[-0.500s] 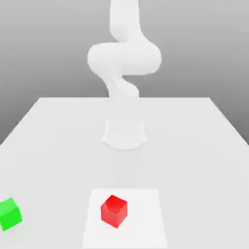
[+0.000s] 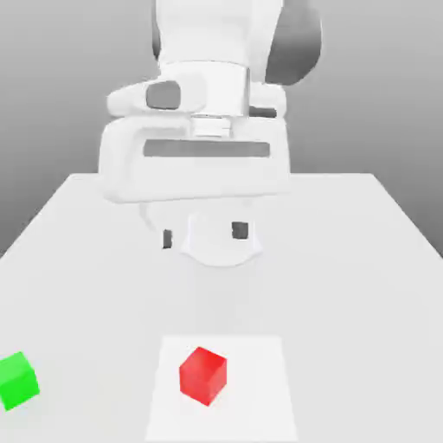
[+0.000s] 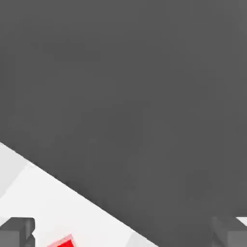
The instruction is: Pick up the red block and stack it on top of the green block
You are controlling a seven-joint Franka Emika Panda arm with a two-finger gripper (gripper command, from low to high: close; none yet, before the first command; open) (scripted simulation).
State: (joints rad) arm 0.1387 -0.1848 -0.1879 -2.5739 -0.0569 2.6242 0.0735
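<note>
While the arm (image 2: 208,95) looms over the white table (image 2: 363,234) with its gripper (image 2: 202,234) spread wide and seemingly empty, the red block (image 2: 202,375) sits untouched, well apart from the green block (image 2: 17,380), so everything remains undone.

The red block (image 2: 203,375) and the green block (image 2: 17,380) have smooth, plain, evenly coloured faces with a soft sheen. The surface (image 2: 363,260) is matt white, with a brighter white rectangle under the red block. The arm's shell (image 2: 195,160) looks like smooth white plastic, its fingertips (image 2: 240,230) dull dark grey.
</note>
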